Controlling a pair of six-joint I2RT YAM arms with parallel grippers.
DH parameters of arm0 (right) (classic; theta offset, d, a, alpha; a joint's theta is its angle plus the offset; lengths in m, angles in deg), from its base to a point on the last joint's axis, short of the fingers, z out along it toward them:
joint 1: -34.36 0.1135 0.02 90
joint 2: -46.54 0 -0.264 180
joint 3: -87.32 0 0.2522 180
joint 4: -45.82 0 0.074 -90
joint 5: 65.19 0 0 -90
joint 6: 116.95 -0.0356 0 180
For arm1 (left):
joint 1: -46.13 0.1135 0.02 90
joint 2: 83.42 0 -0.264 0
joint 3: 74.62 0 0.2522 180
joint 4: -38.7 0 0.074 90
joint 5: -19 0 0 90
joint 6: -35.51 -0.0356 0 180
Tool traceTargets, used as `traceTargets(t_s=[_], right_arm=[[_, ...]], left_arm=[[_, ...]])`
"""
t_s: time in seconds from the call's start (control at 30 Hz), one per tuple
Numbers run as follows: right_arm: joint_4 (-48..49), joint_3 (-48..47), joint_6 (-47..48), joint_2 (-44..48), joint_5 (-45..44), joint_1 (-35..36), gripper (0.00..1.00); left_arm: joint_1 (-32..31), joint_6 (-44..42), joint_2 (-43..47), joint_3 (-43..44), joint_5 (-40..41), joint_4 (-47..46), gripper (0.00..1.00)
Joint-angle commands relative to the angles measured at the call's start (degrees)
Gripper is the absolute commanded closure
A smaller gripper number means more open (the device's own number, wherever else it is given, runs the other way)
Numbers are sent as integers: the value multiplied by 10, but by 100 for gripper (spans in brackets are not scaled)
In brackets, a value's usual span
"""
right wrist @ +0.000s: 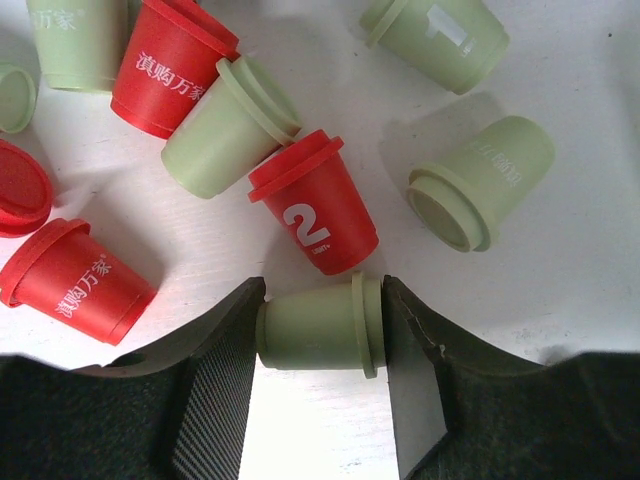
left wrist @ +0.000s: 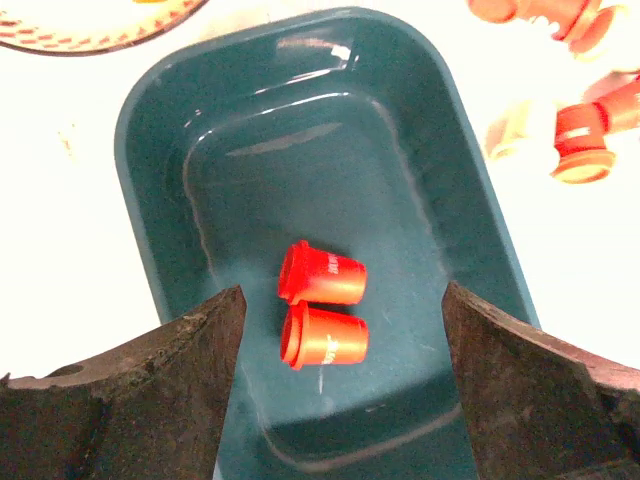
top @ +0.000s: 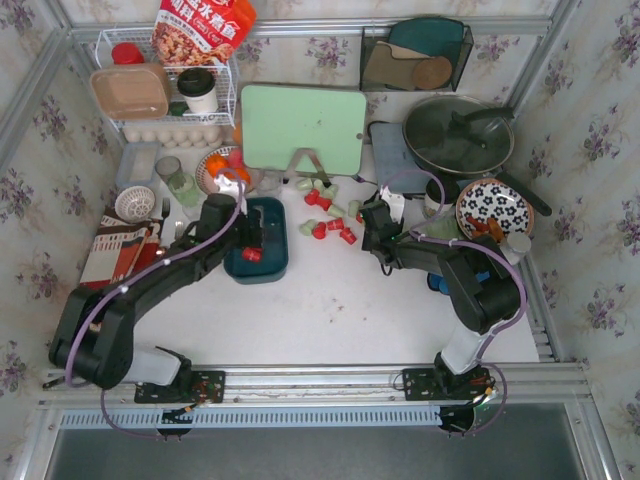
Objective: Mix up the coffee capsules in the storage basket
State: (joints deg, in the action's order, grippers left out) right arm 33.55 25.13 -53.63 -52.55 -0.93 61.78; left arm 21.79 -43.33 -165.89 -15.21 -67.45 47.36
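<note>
White table (top: 330, 300): teal storage basket (top: 272, 228), scattered coffee capsules (top: 330, 215), patterned plate (top: 495, 205).

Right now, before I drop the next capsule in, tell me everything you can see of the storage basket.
The storage basket is a dark teal, glossy plastic tub, rounded-rectangular with shallow walls. It sits upright on the white table, beside the loose capsules. Only two red capsules lie inside, on their sides, side by side on its floor. The left gripper hangs open over it.
</note>
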Motion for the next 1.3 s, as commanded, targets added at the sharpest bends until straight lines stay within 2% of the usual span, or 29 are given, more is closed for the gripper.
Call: traceTargets(t_s=[0.0,0.17,0.2,0.43,0.5,0.67,0.8,1.03,1.27], right_arm=[[7,2,-2,3,7,1,54],[1,2,-2,19,18,0,59],[0,3,-1,24,20,0,60],[-10,11,11,85,36,4,64],[-9,16,16,106,39,9,64],[-11,9,32,144,39,30,65],[-13,-10,41,165,40,90,65],[25,-68,46,161,19,183,65],[103,-149,75,92,40,260,65]], left_arm=[[0,10,61,-9,-12,20,16],[0,13,132,-2,-19,84,7],[0,13,146,-2,-20,93,1],[-1,61,234,41,-23,275,1],[-6,57,258,29,-21,292,1],[-15,64,330,-83,25,204,1],[-15,67,368,-142,85,165,1],[-15,89,384,-157,70,154,1],[-13,129,391,-158,99,174,1]])
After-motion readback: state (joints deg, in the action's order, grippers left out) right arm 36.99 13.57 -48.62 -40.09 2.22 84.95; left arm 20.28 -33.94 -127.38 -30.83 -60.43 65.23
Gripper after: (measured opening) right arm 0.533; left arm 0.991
